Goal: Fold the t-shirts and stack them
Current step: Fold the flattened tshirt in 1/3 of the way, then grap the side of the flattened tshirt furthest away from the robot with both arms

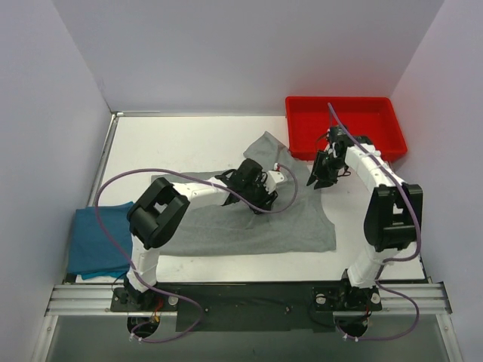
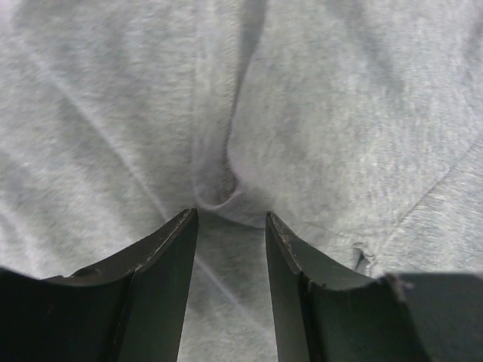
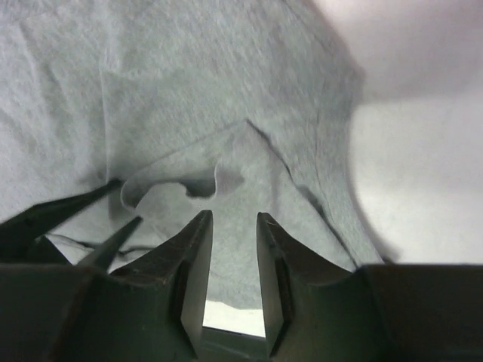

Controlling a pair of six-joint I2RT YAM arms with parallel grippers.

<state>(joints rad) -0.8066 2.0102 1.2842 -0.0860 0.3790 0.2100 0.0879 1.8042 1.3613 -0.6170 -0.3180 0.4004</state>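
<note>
A grey t-shirt (image 1: 249, 222) lies spread across the middle of the table, with one part folded up toward the back (image 1: 270, 147). My left gripper (image 1: 262, 194) is low over the shirt's upper middle. In the left wrist view it (image 2: 230, 219) is open, and a small pucker of grey cloth (image 2: 219, 188) sits just beyond its tips. My right gripper (image 1: 318, 179) is at the shirt's upper right edge. In the right wrist view it (image 3: 234, 219) is narrowly open over a curled cloth edge (image 3: 189, 181). A folded blue t-shirt (image 1: 98, 237) lies at the left.
A red bin (image 1: 343, 124) stands at the back right, just behind the right gripper. Purple cables loop over both arms. White walls enclose the table on three sides. Bare white table (image 3: 423, 173) shows to the right of the shirt.
</note>
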